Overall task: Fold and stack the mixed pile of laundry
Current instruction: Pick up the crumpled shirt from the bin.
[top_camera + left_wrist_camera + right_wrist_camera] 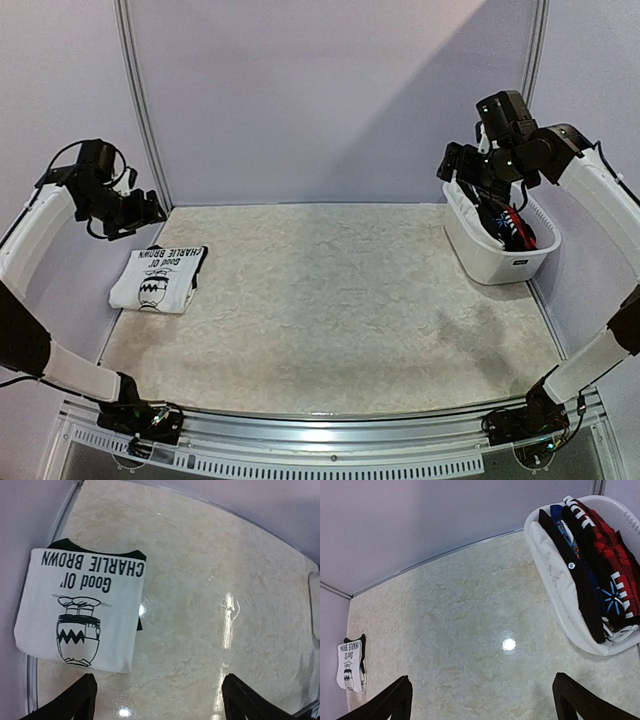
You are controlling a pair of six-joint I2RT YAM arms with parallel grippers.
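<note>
A folded white T-shirt with black "Good Ol' Charlie Brown" print lies at the table's left edge on a dark folded piece. It also shows in the left wrist view and, small, in the right wrist view. The other garments stand packed in the white tub: a white one, a black one, a blue one and red-black plaid with white lettering. My left gripper hovers open above the T-shirt's far side. My right gripper hovers open above the tub's left end.
The tub's rim stands at the table's back right, by the wall. Its corner shows at the right edge of the left wrist view. A metal rail runs along the near edge. Marbled tabletop lies between the shirt and the tub.
</note>
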